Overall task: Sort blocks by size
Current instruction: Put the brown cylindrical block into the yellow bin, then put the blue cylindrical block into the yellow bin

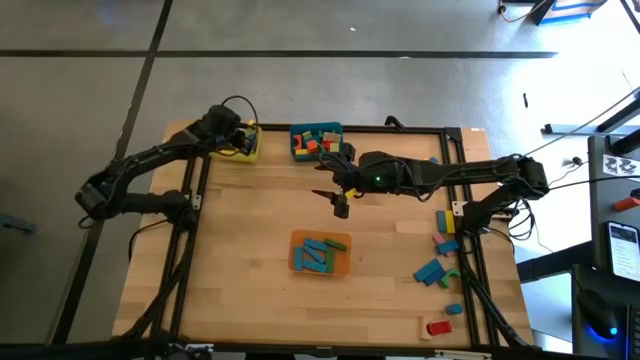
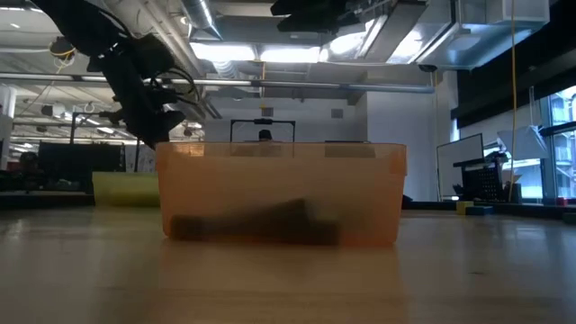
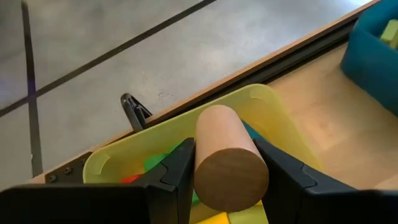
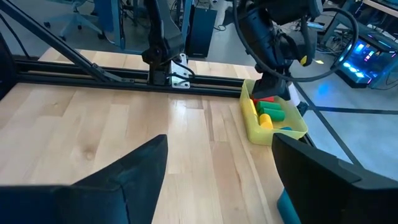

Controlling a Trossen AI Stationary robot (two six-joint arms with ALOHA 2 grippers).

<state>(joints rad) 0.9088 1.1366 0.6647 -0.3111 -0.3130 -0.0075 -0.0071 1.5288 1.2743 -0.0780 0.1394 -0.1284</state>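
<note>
Left claw (image 3: 227, 180): clamped on a plain wooden cylinder (image 3: 229, 160), hovering over the yellow bin (image 3: 283, 118) at the far edge of the tabletop (image 1: 250, 250), toward its left corner.
Right claw (image 1: 341, 205): fingers spread wide, nothing between them, above bare wood between the teal bin (image 1: 296, 133) and the orange bin (image 1: 345, 262).
Yellow bin contents: a few small pieces in red, green and yellow.
Teal bin contents: a mixed heap of coloured blocks, at the middle of the far edge.
Orange bin contents: several blue blocks plus two green ones, in the middle of the tabletop.
Loose blocks (image 1: 433, 270): a scatter by the right edge, blue, green and yellow, with a red block (image 1: 438, 327) toward the near right corner.
Progress: roughly past halfway by my judgement; all three bins hold pieces.
Left to do: release the cylinder into the yellow bin, then clear the scatter by the right edge.
</note>
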